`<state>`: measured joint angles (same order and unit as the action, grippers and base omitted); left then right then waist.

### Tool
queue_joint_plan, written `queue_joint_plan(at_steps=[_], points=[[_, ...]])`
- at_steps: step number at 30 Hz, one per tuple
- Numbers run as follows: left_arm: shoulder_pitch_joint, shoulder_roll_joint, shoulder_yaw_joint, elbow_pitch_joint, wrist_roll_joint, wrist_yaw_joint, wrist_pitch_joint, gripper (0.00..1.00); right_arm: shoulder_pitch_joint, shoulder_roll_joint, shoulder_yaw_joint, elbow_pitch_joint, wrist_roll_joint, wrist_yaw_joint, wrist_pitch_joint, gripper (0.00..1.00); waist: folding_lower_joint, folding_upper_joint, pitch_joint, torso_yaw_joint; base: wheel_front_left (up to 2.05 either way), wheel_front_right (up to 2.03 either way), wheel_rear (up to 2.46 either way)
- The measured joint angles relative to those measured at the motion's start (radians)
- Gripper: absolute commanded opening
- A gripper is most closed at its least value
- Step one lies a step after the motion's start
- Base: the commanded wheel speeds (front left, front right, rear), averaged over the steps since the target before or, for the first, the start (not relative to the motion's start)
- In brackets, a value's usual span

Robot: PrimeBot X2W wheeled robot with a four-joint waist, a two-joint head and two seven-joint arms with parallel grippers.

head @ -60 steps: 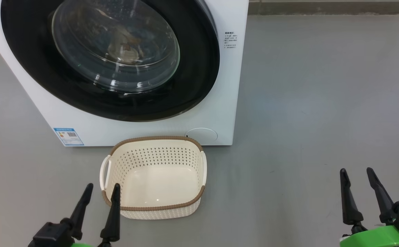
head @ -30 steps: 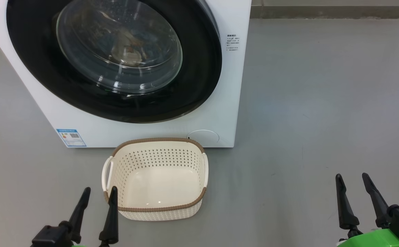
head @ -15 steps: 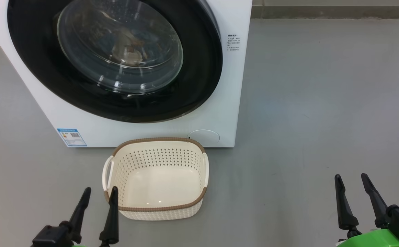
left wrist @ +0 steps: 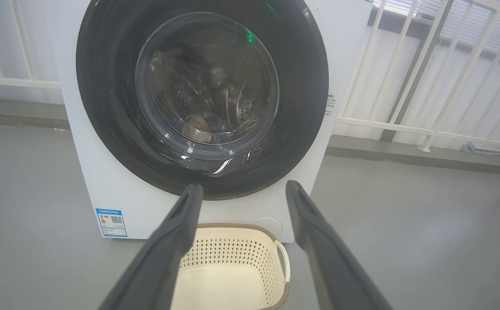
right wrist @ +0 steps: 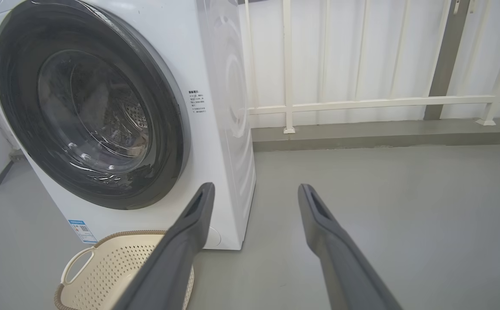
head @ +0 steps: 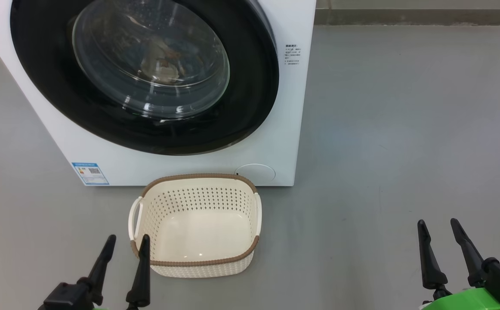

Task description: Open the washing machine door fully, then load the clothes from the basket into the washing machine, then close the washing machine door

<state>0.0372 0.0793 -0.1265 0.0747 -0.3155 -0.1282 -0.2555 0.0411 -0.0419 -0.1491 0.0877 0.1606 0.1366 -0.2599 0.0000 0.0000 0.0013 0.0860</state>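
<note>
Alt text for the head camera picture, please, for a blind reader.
A white washer, round black door shut and clothes dimly visible through it, stands on a grey floor. An empty cream basket sits just before it. The left claw and right claw, both open, rise from the bottom corners.

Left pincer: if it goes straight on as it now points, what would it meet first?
Probably the lower black rim of the washing machine door, passing above the basket; depth is unclear.

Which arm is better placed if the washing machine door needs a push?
Left, probably: the left gripper, fingers open, sits by the basket before the closed washing machine door; the right gripper sits well off to its right.
</note>
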Motion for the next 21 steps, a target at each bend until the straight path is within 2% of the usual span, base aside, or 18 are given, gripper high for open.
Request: queue_joint_plan(at_steps=[21], points=[[0.006, 0.023, -0.033, 0.002, -0.010, 0.000, 0.000, 1.00, 0.000, 0.000, 0.011, 0.000, 0.000, 0.000, 0.000, 1.00, 0.0000, 0.0000, -0.007, -0.011, 0.00, 0.00, 0.00]])
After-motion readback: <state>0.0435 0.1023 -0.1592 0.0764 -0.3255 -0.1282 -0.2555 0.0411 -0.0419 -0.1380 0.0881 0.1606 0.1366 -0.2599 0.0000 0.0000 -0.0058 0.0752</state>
